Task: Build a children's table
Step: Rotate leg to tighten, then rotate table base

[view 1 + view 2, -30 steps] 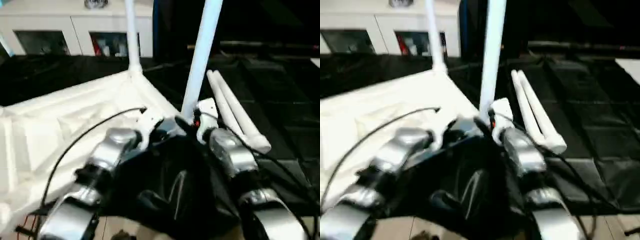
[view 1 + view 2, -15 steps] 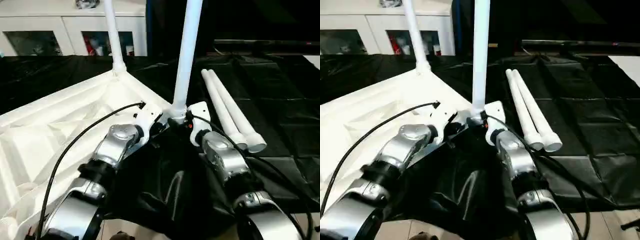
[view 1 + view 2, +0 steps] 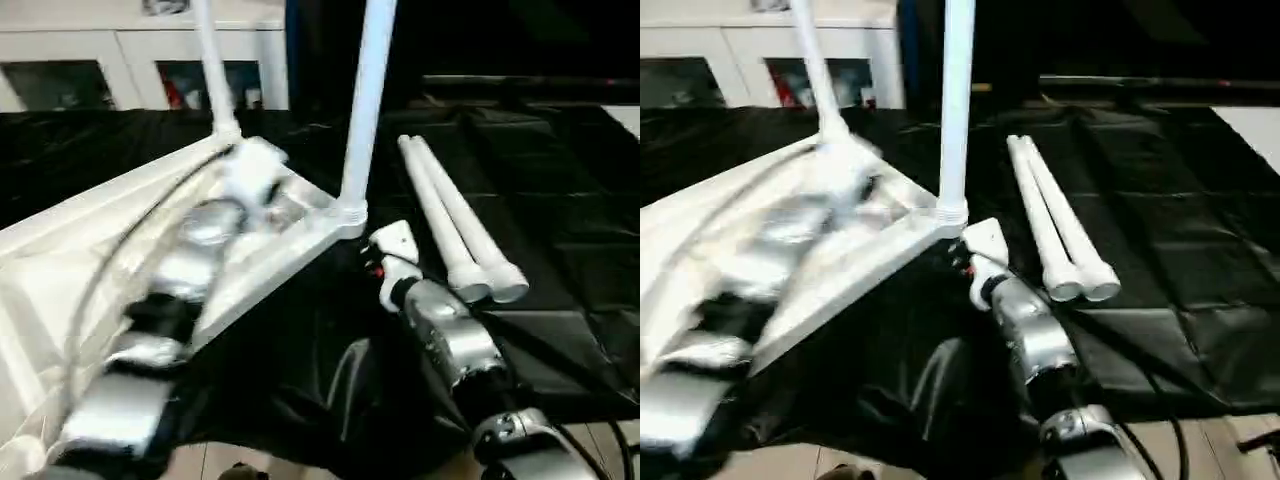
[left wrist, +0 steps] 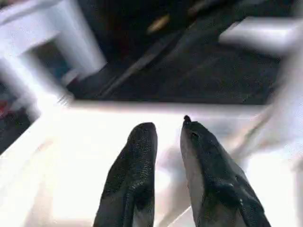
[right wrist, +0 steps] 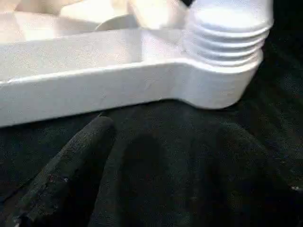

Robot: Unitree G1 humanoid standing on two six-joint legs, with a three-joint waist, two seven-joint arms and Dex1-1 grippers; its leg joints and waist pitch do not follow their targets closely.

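Head-camera views show the white tabletop (image 3: 120, 230) lying upside down on a black cloth (image 3: 560, 200), ribbed underside up. Two white legs stand upright in its corner sockets: one leg (image 3: 366, 100) in the corner nearest the right gripper, and a second leg (image 3: 209, 70) in the corner farther back along the same edge. Two loose legs (image 3: 455, 215) lie side by side on the cloth, well apart from the tabletop, beyond the near standing leg, with their wide ends toward the robot. A white cabinet with glass doors (image 3: 140, 70) stands behind the tabletop's far edge. The left gripper (image 4: 168, 130) hangs over the tabletop's underside between the two standing legs; its black fingers (image 4: 137, 161) stand slightly apart with nothing between them. The right gripper (image 3: 378, 243) sits low over the cloth just beside the tabletop's near corner socket (image 5: 222, 80), apart from it; in the right wrist view its fingers (image 5: 71, 165) are spread wide, empty, pointing at the ribbed collar where the leg enters the socket.
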